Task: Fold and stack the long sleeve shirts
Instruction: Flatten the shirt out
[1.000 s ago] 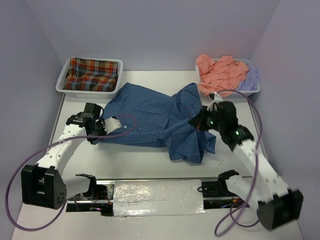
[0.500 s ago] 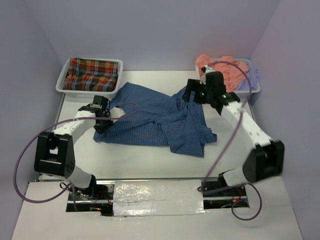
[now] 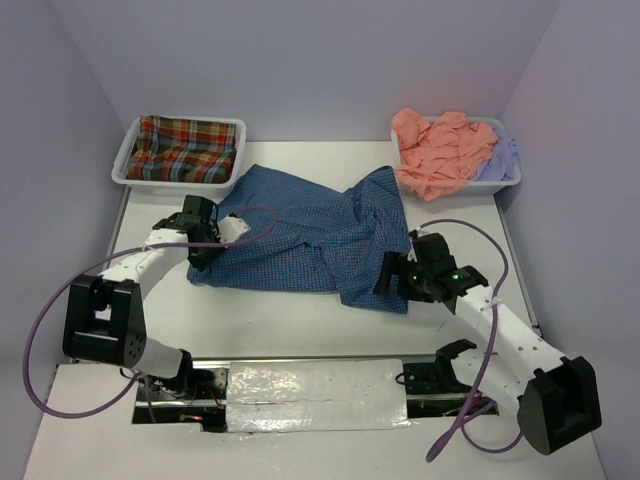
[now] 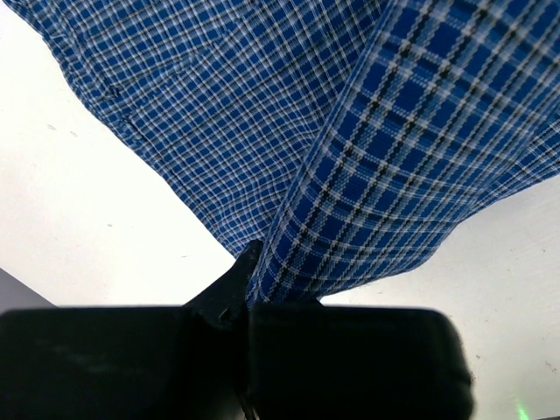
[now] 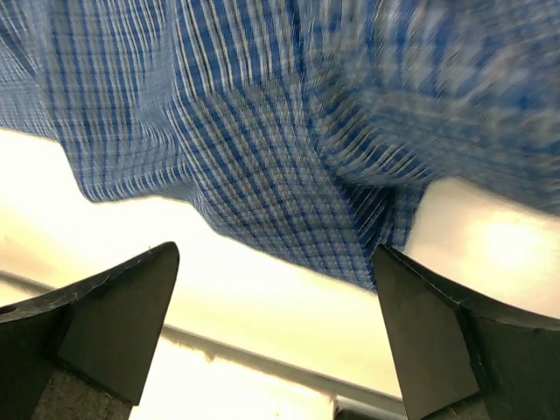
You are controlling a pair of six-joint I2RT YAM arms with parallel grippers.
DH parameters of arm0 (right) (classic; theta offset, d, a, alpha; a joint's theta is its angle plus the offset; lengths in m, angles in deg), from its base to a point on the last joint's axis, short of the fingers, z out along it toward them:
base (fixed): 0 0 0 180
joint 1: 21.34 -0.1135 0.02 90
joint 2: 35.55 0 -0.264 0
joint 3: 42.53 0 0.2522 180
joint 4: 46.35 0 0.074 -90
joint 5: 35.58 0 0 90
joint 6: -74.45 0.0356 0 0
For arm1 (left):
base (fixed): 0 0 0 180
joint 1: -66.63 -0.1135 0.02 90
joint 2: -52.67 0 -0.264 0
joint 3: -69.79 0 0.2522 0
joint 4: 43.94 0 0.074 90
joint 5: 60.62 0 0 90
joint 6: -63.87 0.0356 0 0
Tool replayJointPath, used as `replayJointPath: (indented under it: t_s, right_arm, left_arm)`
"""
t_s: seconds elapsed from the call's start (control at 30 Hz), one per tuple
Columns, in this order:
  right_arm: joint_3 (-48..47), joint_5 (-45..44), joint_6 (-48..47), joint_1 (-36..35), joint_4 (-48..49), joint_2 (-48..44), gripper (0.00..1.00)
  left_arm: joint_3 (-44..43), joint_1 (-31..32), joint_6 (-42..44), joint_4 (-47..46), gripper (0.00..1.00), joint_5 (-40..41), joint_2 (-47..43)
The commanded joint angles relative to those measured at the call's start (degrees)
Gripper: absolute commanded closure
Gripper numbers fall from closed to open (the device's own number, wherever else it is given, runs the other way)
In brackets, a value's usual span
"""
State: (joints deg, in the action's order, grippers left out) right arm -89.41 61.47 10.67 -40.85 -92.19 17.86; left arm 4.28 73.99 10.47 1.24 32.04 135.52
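the blue checked shirt (image 3: 310, 232) lies spread and rumpled across the middle of the table (image 3: 300, 320), between our 2 grippers. the left gripper (image 3: 203, 248) sits at the shirt's left edge, its fingers (image 4: 223, 302) closed tight on a fold of the blue cloth. in the left wrist view the fabric comes straight out from between the shut tips and fans away ahead of them, with bare white table on either side of the pinch.

the right gripper (image 3: 392, 274) is at the shirt's near-right corner, jaws spread wide and holding nothing. in the right wrist view its 2 fingers stand far apart and the shirt's hem hangs just beyond the tips, across the gap between them. as far as we can tell it touches neither finger. under that hem, between the fingers, we see pale table.

further out, away from the left fingers toward the far-left corner, a white tray (image 3: 122, 170) holds the red-green plaid shirt (image 3: 185, 148). away from the right fingers, at the far-right corner, a 2nd white tray (image 3: 508, 183) holds the salmon orange shirt (image 3: 435, 150) — heaped and spilling over the tray's near rim toward the blue cloth — with the pale lavender shirt (image 3: 498, 158) bunched beside it on the right. the 2 trays are well apart from either gripper.
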Motion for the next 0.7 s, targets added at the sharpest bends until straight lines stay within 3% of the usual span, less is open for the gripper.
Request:
replayJointPath:
  t_s: [0.0,0.13,0.37,0.4,0.5,0.53,0.63,0.67]
  right_arm:
    - [-0.8,1.5,3.8,-1.5,2.7,1.1,0.0]
    - [-3.3,-6.6,3.8,-2.0,2.3,9.9,0.0]
    - [-2.3,-7.3,4.5,-6.2,4.9,17.2,0.02]
    - [-2.4,-7.3,4.9,-6.9,5.0,17.2,0.06]
    - [-3.3,-7.9,5.9,-9.1,4.0,15.1,0.36]
    - [-3.8,-9.2,6.0,-9.3,3.3,14.5,0.51]
    - [-5.3,-11.0,6.5,-10.3,0.4,11.9,0.75]
    - [-5.7,-11.6,6.5,-10.3,-1.1,11.5,0.77]
  left_arm:
    - [0.7,-0.2,-1.0,-0.7,1.0,-0.5,-2.2]
    - [0.5,-0.2,-1.1,-0.1,1.0,-1.5,-3.6]
    - [1.3,-0.2,0.4,0.2,1.0,-1.2,-6.2]
    - [1.2,-0.2,0.3,0.5,1.0,-1.2,-6.3]
    - [0.9,-0.1,0.5,0.7,1.0,-1.1,-6.5]
    - [0.9,-0.1,0.6,0.6,1.0,-1.0,-6.6]
    - [1.5,-0.2,0.8,0.2,1.0,-0.3,-6.6]
    - [1.8,-0.2,1.0,0.0,1.0,0.2,-6.6]
